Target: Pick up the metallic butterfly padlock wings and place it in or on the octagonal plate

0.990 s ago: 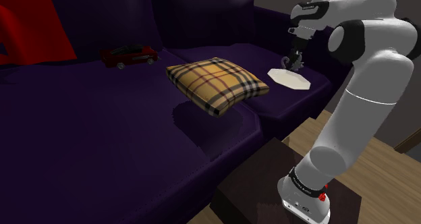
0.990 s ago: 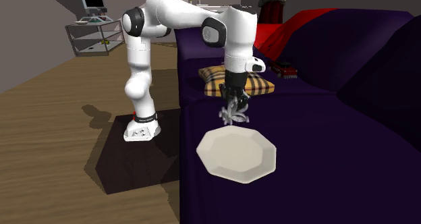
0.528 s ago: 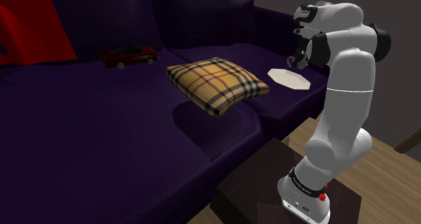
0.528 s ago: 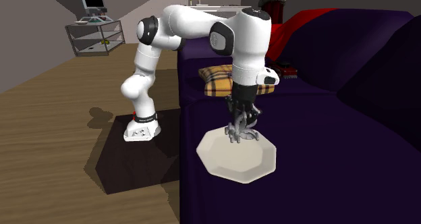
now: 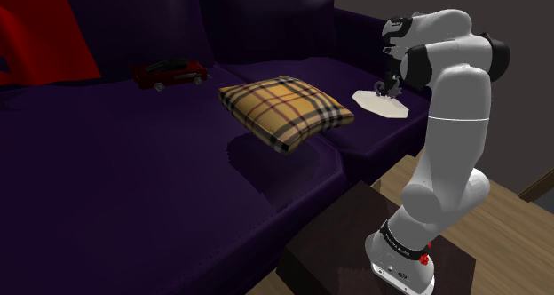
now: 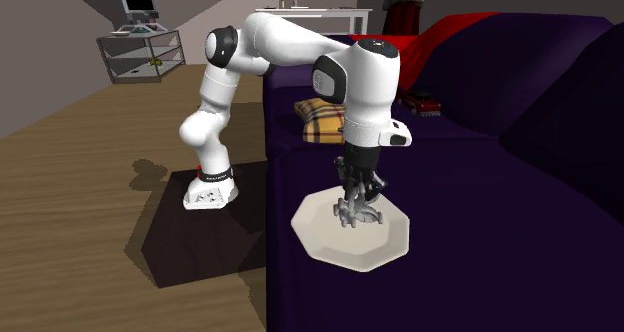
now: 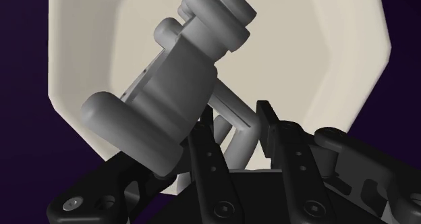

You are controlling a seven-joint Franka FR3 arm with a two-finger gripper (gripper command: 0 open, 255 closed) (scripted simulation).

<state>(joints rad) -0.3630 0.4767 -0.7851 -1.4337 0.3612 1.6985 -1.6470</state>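
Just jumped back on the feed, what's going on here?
The white arm's black gripper is clasping the grey butterfly padlock and holding it low over the middle of the pale octagonal plate, which lies on the dark purple sofa. Whether the padlock touches the plate is hard to tell. It has not been let go yet, so releasing it is what's left.

Looking like a home living room: big dark purple sofa (image 5: pixel 133 178) taking up most of the scene, plaid cushion (image 5: pixel 284 111) and red toy car (image 5: pixel 170 72) lying on it, red cloth (image 6: pixel 450 40) draping over its back, wood floor (image 6: pixel 80 180) running to a wire shelf (image 6: pixel 140 55) and a white table (image 6: pixel 310 15).
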